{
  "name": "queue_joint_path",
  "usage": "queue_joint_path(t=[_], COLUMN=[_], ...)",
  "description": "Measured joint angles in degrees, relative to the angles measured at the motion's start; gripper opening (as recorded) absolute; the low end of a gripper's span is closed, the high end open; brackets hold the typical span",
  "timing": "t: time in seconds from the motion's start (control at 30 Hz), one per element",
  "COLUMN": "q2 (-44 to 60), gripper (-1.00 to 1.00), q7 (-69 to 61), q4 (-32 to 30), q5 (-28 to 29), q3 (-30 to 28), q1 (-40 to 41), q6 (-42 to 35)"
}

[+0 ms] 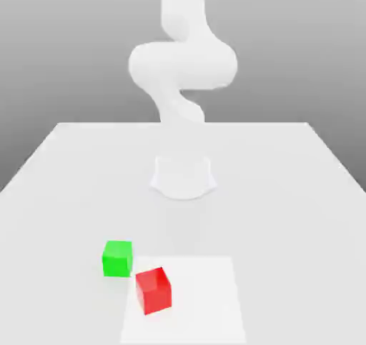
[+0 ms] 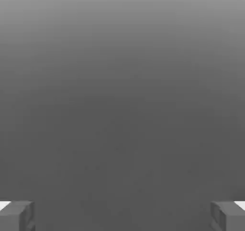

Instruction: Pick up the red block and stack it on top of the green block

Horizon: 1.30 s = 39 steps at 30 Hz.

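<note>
Grey backdrop, fading to a paler tone higher up, stands behind a pale table [image 1: 279, 193] in the exterior view. White and pale, the arm [image 1: 183, 65] rises from its base [image 1: 183, 179], crosses itself in a thick, nearly level section, then climbs out of the picture at 12 o'clock. From the base, a white patch [image 1: 207, 301] lies at 6 o'clock on the table.

On that patch sits the red block [image 1: 154, 291], off its middle, between 9 and 10 o'clock. It rests flat but is turned askew to the patch: its near lower edge slants from between 8 and 9 o'clock up to between 2 and 3, while its receding edges on top run roughly from 5 to 11. Its sides look about equal, so I cannot pick out a long axis.

The green block [image 1: 117, 258] sits near the red one, between 10 and 11 o'clock from it, beside the patch's corner. It stands flat and much squarer to the table; whether it touches the patch is hard to tell.

As the hand view shows, the gripper [image 2: 122, 216] has its jaws spread wide, well apart, with plain grey between them, clear of both blocks.
</note>
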<state>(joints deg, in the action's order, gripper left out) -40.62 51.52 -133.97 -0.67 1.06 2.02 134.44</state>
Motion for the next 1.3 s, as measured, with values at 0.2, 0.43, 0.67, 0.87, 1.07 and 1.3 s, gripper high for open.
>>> queue_joint_path(t=[0.2, 0.43, 0.67, 0.87, 1.07, 1.3], q2=[12.8, 27.3, 41.9, 54.4, 57.6, 50.2], gripper=[0.00, 0.00, 0.00, 0.00, -1.00, -1.00], q7=[14.5, 32.0, 50.7, 56.8, 57.4, 55.9], q4=[-5.4, -11.5, -17.6, -17.6, -17.2, -18.3], q5=[-1.0, -0.5, 1.6, 4.3, 5.1, 3.1], q3=[2.9, 5.8, 5.5, 2.9, 2.1, 3.4], q1=[4.8, 9.5, 11.6, 9.9, 9.2, 10.1], q6=[6.6, 14.1, 21.5, 30.9, 33.7, 27.5])
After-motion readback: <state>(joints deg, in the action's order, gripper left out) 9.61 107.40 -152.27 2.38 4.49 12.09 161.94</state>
